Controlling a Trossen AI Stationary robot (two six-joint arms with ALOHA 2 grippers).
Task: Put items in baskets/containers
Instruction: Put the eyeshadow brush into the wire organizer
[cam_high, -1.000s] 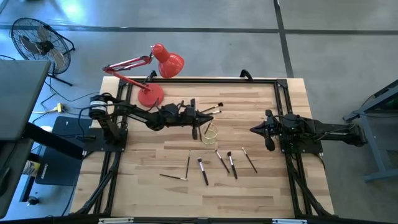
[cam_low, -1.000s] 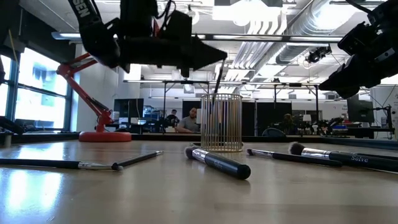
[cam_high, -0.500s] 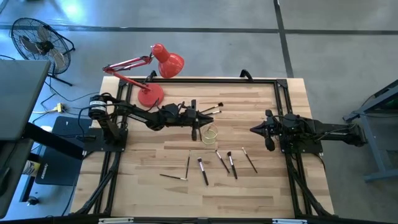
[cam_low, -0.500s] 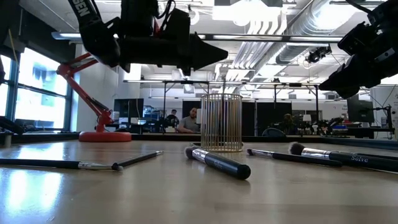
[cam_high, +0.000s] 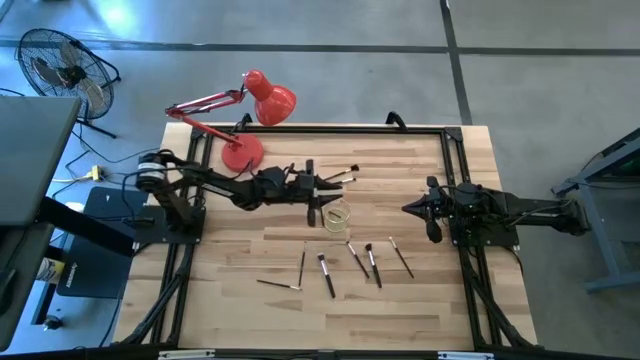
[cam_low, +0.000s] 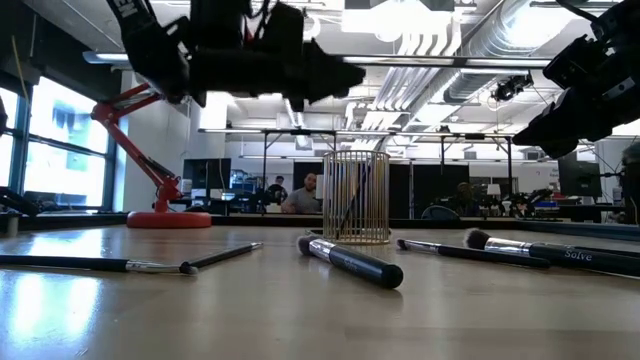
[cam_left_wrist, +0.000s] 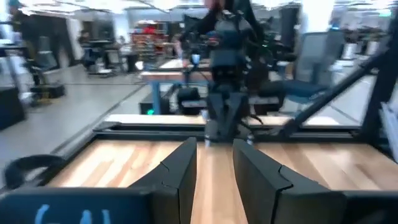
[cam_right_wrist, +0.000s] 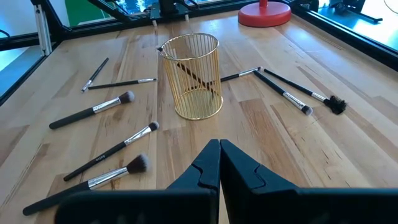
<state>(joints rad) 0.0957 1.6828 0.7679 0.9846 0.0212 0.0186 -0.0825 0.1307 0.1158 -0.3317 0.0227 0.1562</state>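
On the left of the wooden surface (cam_high: 420, 170) stands a red desk lamp (cam_high: 243, 150). Beside its base the left arm reaches inward, and the left tool (cam_high: 322, 192) hangs in the air just beside and above the container, a gold wire basket (cam_right_wrist: 190, 76), which stands upright near the middle of the surface. The left wrist view shows this tool's two dark fingers (cam_left_wrist: 181, 167) parted with only bare wood between them, so it holds nothing. One brush (cam_right_wrist: 191, 76) already leans slanted inside the basket, its handle resting against the wires.

On the lamp side of the basket, close to the left tool, three more brushes (cam_right_wrist: 289, 94) lie flat. On the near side of the basket a loose row of about six brushes (cam_high: 326, 274) lies scattered, all flat and apart from the basket; in the low view a thick black-handled one (cam_low: 350, 261) lies nearest the camera.

Farther right, well apart from the basket and every brush, the right tool (cam_high: 412, 208) hovers pointing toward the basket, its fingers (cam_right_wrist: 208, 167) pressed together and empty.
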